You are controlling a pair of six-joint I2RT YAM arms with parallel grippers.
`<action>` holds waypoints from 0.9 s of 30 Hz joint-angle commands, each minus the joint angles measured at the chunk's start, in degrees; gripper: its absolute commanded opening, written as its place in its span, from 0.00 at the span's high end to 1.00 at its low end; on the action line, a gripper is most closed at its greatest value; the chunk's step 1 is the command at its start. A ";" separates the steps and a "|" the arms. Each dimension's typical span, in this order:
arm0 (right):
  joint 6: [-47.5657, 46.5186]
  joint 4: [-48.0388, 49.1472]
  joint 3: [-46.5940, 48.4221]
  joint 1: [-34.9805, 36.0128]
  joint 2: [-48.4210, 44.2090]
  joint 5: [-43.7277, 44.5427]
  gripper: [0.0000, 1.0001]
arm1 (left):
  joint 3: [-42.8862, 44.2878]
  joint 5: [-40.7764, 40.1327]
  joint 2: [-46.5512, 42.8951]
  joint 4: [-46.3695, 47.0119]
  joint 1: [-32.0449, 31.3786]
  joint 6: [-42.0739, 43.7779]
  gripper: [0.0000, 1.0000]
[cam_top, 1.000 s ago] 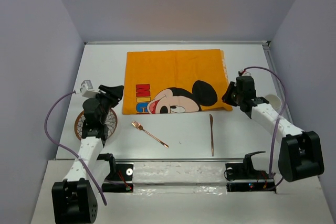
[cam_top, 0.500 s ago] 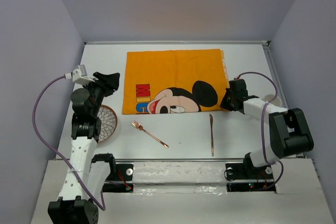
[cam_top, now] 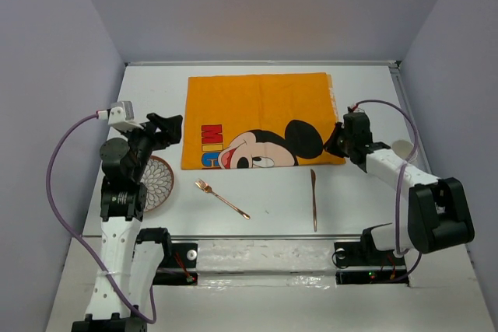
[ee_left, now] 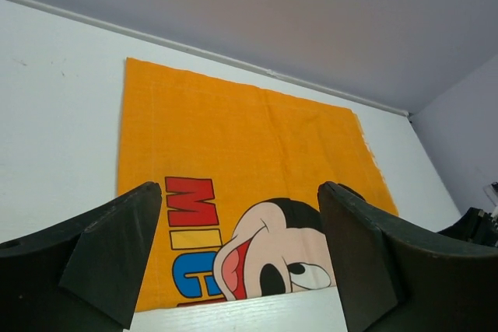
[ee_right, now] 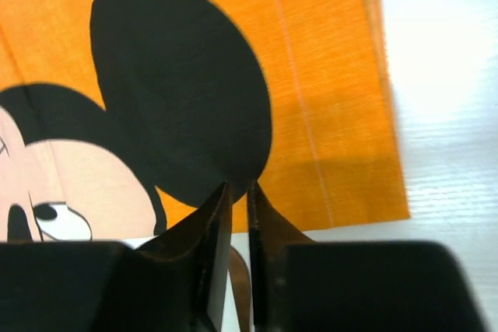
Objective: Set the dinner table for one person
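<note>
The dinner table (cam_top: 156,95) is a white tabletop with pale grey-lilac walls. An orange cartoon placemat (cam_top: 257,110) lies at its middle; it also shows in the left wrist view (ee_left: 233,145) and the right wrist view (ee_right: 327,91). A round patterned plate (cam_top: 158,182) lies at the left, partly under my left arm. A copper fork (cam_top: 222,197) and a copper knife (cam_top: 313,198) lie in front of the placemat. My left gripper (cam_top: 167,127) is open and empty by the placemat's left edge. My right gripper (cam_top: 340,140) is shut and empty at the placemat's near right corner.
A white cup (cam_top: 404,148) stands at the right edge, partly hidden behind my right arm. The knife's tip (ee_right: 241,301) shows just below my right fingers. The walls close in the left, far and right sides.
My left arm has lifted and swung off the plate, so more of the plate shows. My right gripper has stayed at the placemat's near right corner while its arm shifted.
</note>
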 commanded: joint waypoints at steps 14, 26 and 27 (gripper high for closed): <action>1.64 9.05 -3.88 1.37 5.44 -3.24 1.00 | -0.27 2.55 -2.83 -0.02 -0.46 4.72 0.01; -3.37 6.94 -3.70 18.31 -6.88 -4.39 0.36 | -0.36 5.71 -2.22 1.39 -0.46 4.72 0.01; -3.54 6.94 -3.88 22.42 -6.96 -4.03 0.36 | -0.36 7.37 -2.31 2.17 -0.46 4.72 0.01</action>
